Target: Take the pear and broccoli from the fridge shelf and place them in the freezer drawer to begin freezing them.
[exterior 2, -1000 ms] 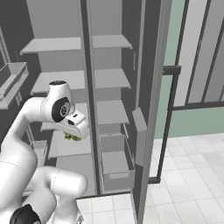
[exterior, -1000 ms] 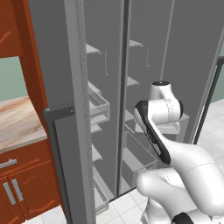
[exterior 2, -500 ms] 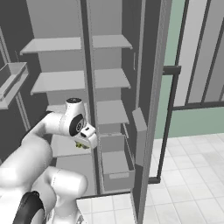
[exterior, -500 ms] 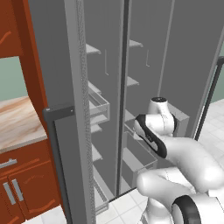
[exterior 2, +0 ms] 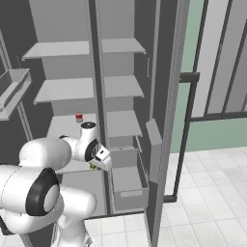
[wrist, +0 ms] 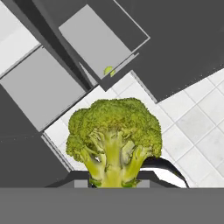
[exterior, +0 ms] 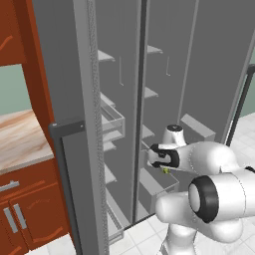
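Carrying the broccoli (wrist: 114, 135) clamped in my gripper (wrist: 114, 181); next I lower it into the freezer drawer (wrist: 89, 39) at eleven o'clock.

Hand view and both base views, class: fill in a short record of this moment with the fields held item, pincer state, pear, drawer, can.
held item: broccoli, stalk toward the camera in the hand view
pincer state: pincer shut on the broccoli
pear: small yellow-green pear lying at the drawer's near edge in the hand view
drawer: grey drawer pulled open, above the broccoli in the hand view
can: small red-and-white can standing on a fridge shelf, above the arm
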